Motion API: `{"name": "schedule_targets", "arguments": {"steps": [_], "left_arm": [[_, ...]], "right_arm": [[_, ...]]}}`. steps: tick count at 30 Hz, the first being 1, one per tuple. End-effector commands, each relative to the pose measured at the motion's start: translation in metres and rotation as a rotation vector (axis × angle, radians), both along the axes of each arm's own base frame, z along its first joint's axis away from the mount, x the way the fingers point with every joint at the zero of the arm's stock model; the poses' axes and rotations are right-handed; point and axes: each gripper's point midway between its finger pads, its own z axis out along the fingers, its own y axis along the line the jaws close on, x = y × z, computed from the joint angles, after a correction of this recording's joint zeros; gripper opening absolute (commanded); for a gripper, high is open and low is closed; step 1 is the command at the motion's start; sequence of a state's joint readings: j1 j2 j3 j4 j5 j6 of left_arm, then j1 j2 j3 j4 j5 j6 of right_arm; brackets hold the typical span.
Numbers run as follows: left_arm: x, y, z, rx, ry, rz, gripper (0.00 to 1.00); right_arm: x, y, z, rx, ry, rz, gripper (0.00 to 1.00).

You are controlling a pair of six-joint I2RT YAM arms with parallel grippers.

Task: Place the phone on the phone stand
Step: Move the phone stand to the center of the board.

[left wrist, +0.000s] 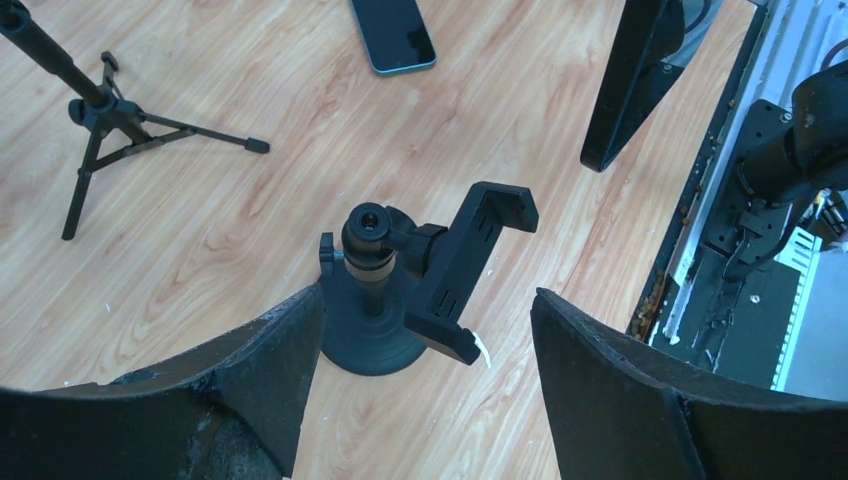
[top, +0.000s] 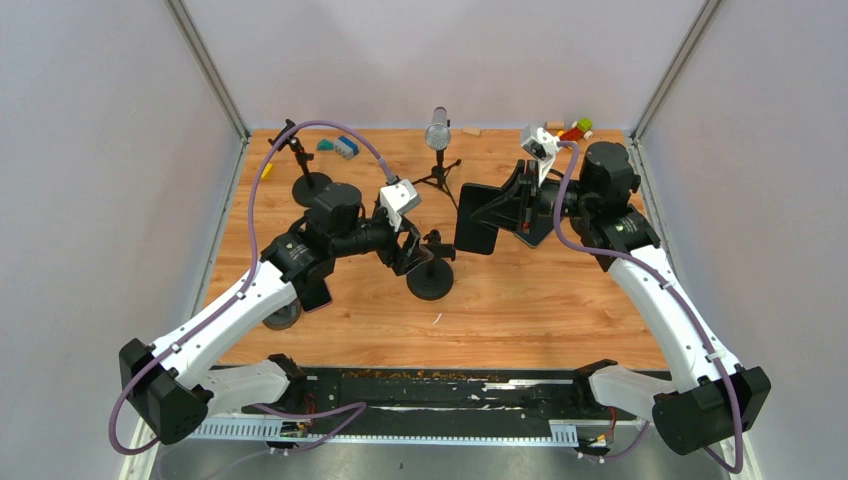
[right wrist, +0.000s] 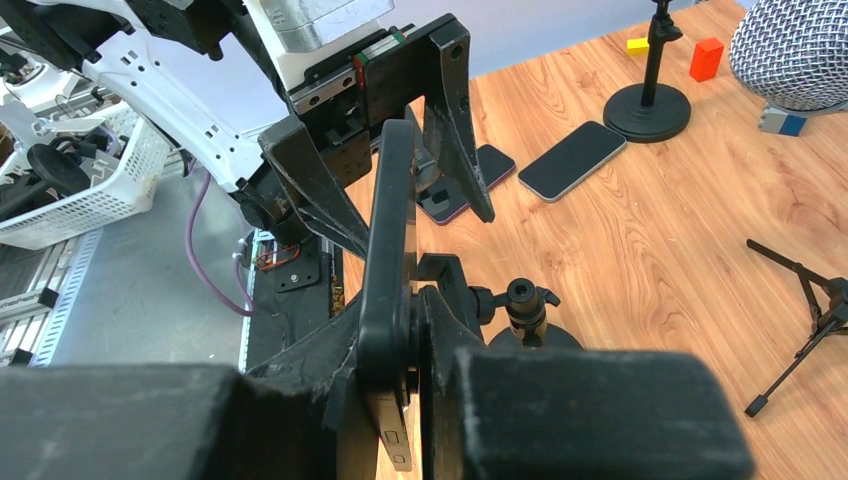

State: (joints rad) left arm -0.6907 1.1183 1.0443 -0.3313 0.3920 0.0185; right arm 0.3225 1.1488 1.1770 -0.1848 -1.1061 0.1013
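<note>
From the left wrist, the base of the phone stand [left wrist: 375,330] is partly hidden behind one finger [left wrist: 255,385] of the left gripper [left wrist: 428,293], while beyond the phone stand a flat phone [left wrist: 393,35] and the pole of the microphone tripod [left wrist: 97,112] run off the top edge.

Bright, even light from above washes my pale grained wooden tabletop [top: 560,300] with only faint shadows, while my black gripper fingers [left wrist: 640,400] loom blurred up close.

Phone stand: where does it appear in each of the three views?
Top external: the phone stand sits near the picture's centre.
Left wrist: the stand fills the lower centre.
Right wrist: the stand is at the bottom centre, right of the held phone.
Shared landmark: the microphone tripod, near it in every view.
</note>
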Motion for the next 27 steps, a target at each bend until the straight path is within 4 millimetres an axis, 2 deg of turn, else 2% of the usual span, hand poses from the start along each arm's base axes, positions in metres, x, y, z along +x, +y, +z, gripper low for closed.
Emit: {"name": "schedule_targets", "arguments": {"steps": [1, 9, 27], "left_arm": [[-0.002, 0.003, 0.008, -0.005, -0.032, -0.005, 0.80], [0.000, 0.005, -0.012, 0.040, -0.005, 0.003, 0.74], [0.020, 0.036, -0.016, 0.139, -0.074, 0.173, 0.54]], "right_arm": [[-0.002, 0.000, 0.018, 0.021, -0.096, -0.001, 0.00], [0.000, 0.000, 0.017, 0.017, -0.093, -0.001, 0.00], [-0.002, 0.007, 0.017, 0.017, -0.091, 0.039, 0.00]]}}
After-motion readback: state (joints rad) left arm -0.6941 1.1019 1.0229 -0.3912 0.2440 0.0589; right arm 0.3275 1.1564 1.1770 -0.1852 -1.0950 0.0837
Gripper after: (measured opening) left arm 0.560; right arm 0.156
